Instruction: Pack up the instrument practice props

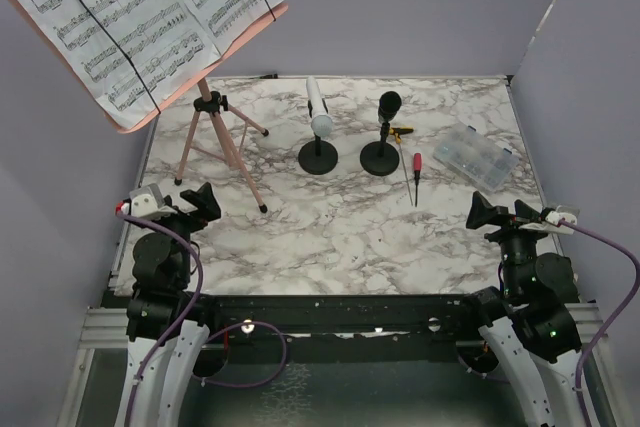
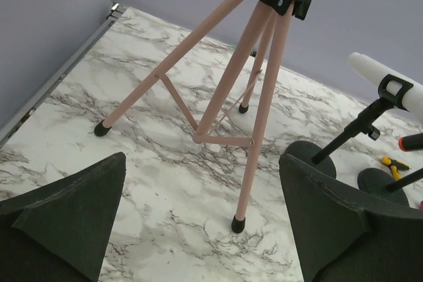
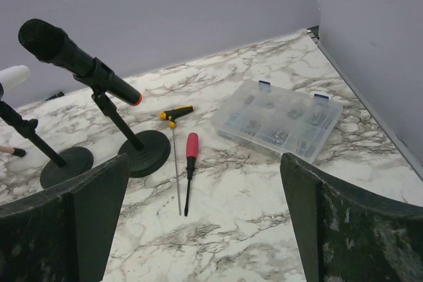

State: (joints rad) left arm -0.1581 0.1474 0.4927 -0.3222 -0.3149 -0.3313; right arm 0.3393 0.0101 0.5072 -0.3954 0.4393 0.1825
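Observation:
The pink tripod music rest (image 1: 215, 142) stands at the back left, its tilted board carrying white sheet-music pages (image 1: 140, 17). A white microphone (image 1: 318, 107) and a black microphone (image 1: 389, 105) each sit in a black round-based holder (image 1: 318, 158) (image 1: 380, 158) mid-table. My left gripper (image 1: 203, 204) is open and empty near the tripod's front leg (image 2: 254, 143), which shows between its fingers. My right gripper (image 1: 485, 213) is open and empty at the right, facing the red-handled screwdriver and the clear box.
A red-handled screwdriver (image 3: 190, 163) and a thin yellow-handled tool (image 3: 175, 114) lie right of the black holder. A clear plastic compartment box (image 3: 277, 118) sits at the back right. Purple walls close in the table on three sides.

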